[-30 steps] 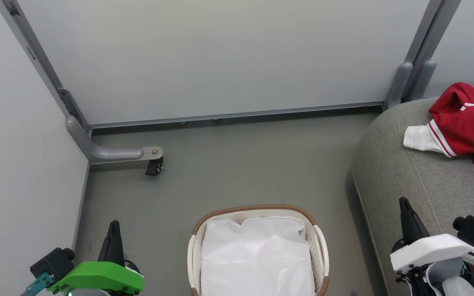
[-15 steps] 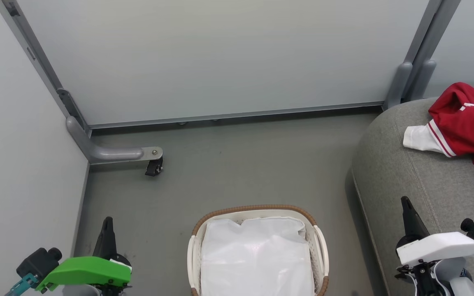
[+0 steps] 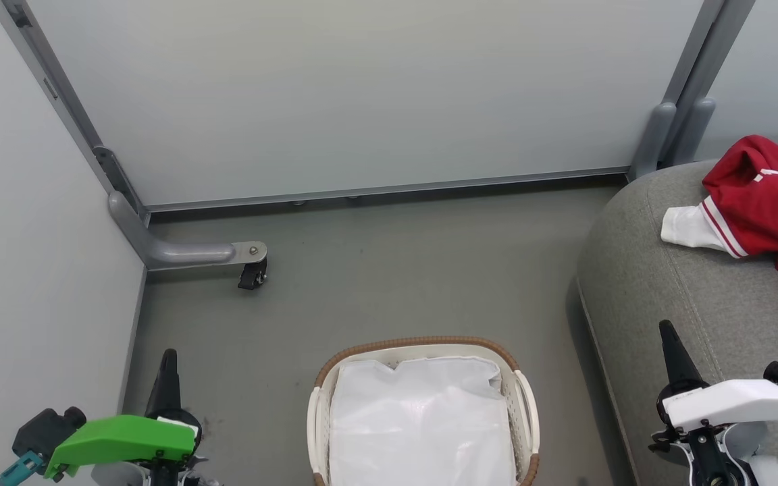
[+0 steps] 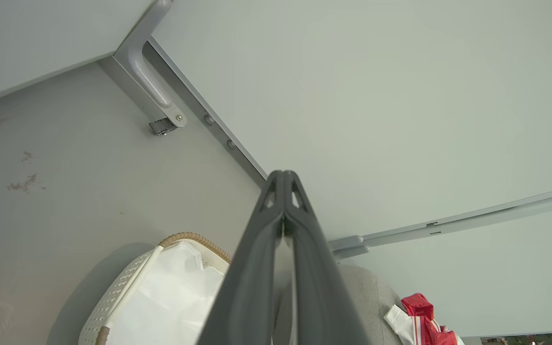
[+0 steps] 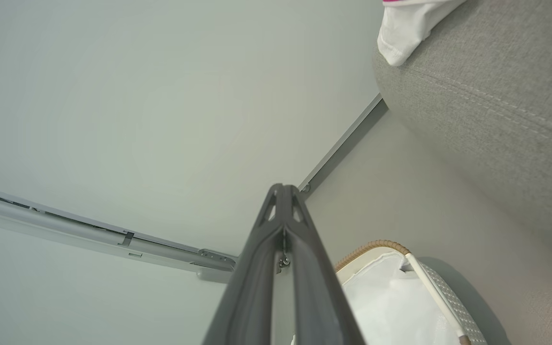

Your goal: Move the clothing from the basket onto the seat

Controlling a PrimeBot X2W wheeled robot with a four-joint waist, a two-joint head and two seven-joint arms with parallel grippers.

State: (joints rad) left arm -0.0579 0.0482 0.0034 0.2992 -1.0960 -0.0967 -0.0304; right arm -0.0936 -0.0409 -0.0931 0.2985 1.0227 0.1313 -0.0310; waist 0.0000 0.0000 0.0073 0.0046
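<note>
a: where is the clothing [image 3: 764, 196]?

b: bunched on the seat [image 3: 672, 297], toward its far end, with a white cuff trailing near the edge. the basket [image 3: 423, 344] stands on the floor beside the seat, with its white liner [image 3: 423, 418] in it and no red, so the job looks finished.

a: and the arms?

b: the left gripper [image 3: 169, 361] sits low, left of the basket, fingers pressed together on nothing. the right gripper [image 3: 667, 334] is just as closed and empty, over the seat's near edge.

a: why there?

b: my guess is that each is parked on its own side, clear of the basket. with nothing to pick, they need not spread their fingers.
</note>
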